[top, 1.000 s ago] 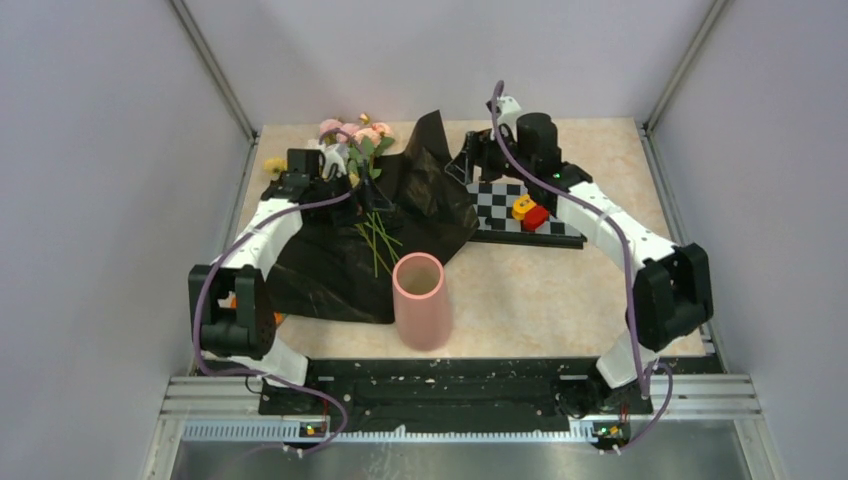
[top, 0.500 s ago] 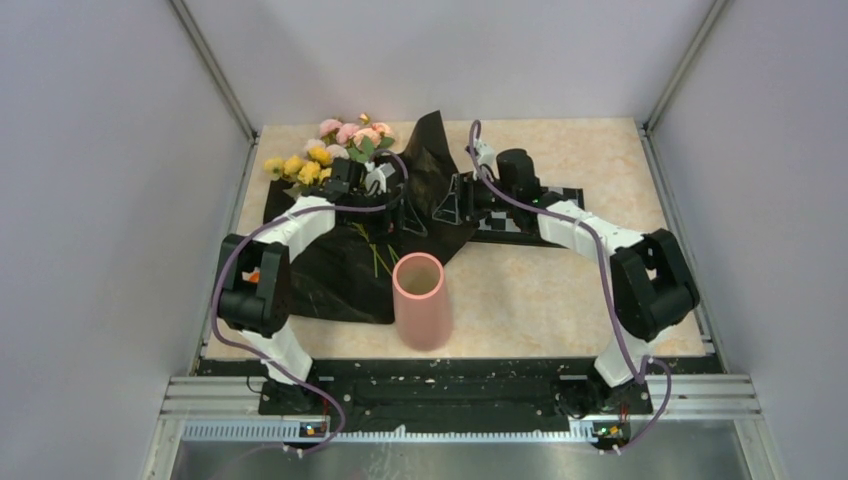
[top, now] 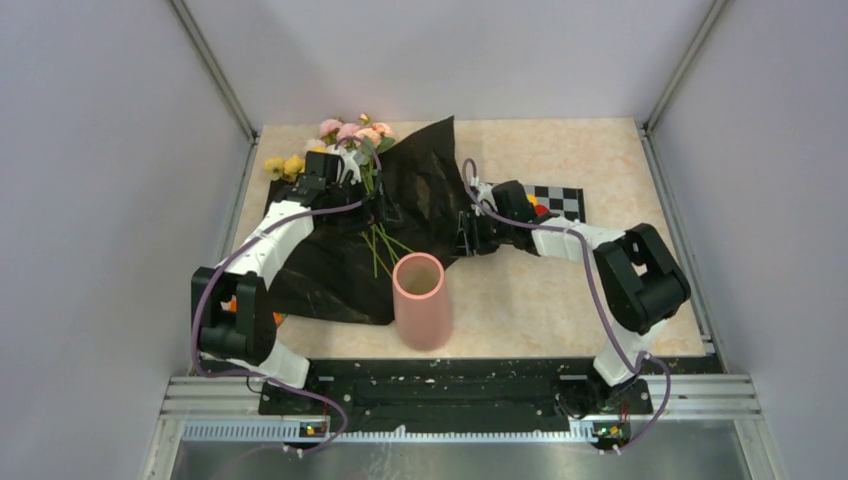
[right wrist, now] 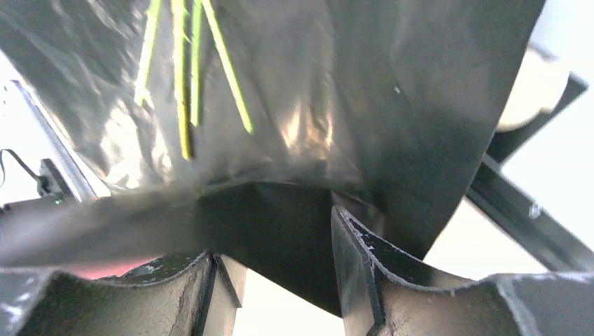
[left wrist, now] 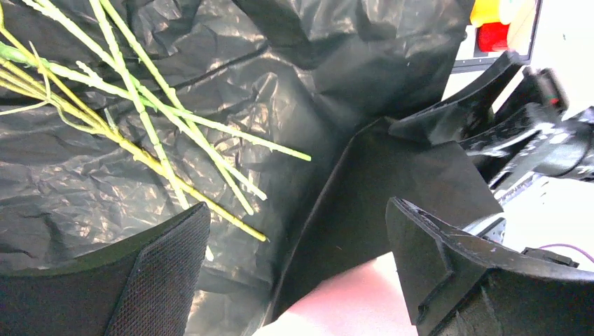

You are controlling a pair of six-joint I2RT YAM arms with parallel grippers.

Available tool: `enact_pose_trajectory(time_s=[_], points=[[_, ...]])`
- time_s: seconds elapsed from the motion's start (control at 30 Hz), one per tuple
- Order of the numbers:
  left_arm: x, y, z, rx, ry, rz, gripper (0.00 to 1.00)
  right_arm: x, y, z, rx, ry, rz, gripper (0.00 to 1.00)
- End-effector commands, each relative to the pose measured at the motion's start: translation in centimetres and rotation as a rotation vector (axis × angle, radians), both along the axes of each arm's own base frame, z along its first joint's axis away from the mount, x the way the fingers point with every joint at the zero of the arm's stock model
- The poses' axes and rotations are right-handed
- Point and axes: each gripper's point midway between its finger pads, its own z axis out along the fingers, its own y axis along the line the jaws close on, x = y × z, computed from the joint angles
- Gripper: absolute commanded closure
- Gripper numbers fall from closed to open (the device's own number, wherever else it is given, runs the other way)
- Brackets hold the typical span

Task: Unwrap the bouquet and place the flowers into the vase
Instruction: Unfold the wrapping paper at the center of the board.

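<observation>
Top external view: the vase [top: 421,300] stands upright on the bench [top: 540,300]. The flowers [top: 352,135] lie on black wrapping [top: 425,175] behind the vase. Left claw [left wrist: 294,210], jaws wide apart, hovers behind the vase. Right claw [right wrist: 273,259], jaws partly apart, straddles the wrapping edge just right of the vase.

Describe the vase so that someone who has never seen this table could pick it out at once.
On the beige table, look near the front edge, about midway along it. There, at the near right corner of the crinkled black wrapping paper, stands the vase. It is the only tall pink cylinder, upright and open-mouthed, while the pink flowers lie farther back.
</observation>
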Motion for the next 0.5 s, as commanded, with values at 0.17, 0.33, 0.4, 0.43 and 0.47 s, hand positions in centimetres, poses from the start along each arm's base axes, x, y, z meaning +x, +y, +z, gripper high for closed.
enact_pose_trajectory(time_s=[0.17, 0.33, 0.4, 0.43, 0.47], points=[[0.1, 0.2, 1.6, 0.015, -0.044, -0.006, 0.01, -3.1, -4.4, -1.9, -0.156, -0.014, -0.075, 0.58], [0.0, 0.0, 1.1, 0.009, -0.025, -0.012, 0.01, -3.9, -6.4, -2.0, -0.211, -0.063, -0.100, 0.57], [-0.1, -0.1, 0.9, 0.005, -0.013, -0.013, 0.01, -4.3, -7.0, -1.5, -0.224, -0.083, -0.108, 0.55], [-0.2, -0.1, 0.8, 0.002, -0.008, -0.014, 0.01, -4.5, -7.3, -1.3, -0.232, -0.089, -0.111, 0.52], [-0.3, -0.1, 0.8, 0.001, 0.000, -0.015, 0.01, -4.7, -7.7, -0.9, -0.240, -0.096, -0.115, 0.49]])
